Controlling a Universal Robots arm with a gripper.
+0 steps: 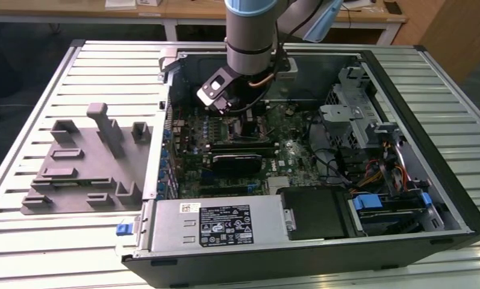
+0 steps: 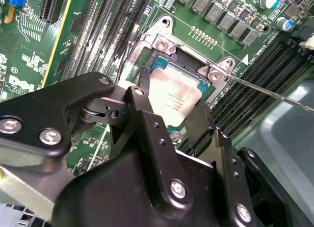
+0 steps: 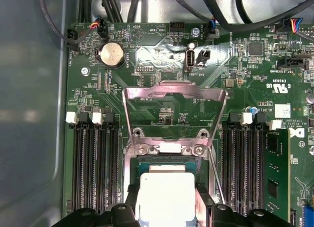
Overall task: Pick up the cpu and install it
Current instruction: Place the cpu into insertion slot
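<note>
a computer case (image 1: 436,156) lies open on a slatted table (image 1: 31,247), with a fixture block (image 1: 79,174) on the table at the exterior view's left of it. inside the case the gripper (image 2: 172,103) hangs over the socket (image 2: 164,64), the cpu (image 2: 171,94) clasped between its fingers (image 2: 137,102) just above the socket. memory slots (image 3: 93,163) flank the socket on both sides, and the raised load plate (image 3: 147,93) stands beyond it.

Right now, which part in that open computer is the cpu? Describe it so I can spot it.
In the open computer case, find the green motherboard under the arm. Over its socket, between banks of black slots, the gripper clasps the cpu. It is the one flat silver square among green board and black parts.
</note>
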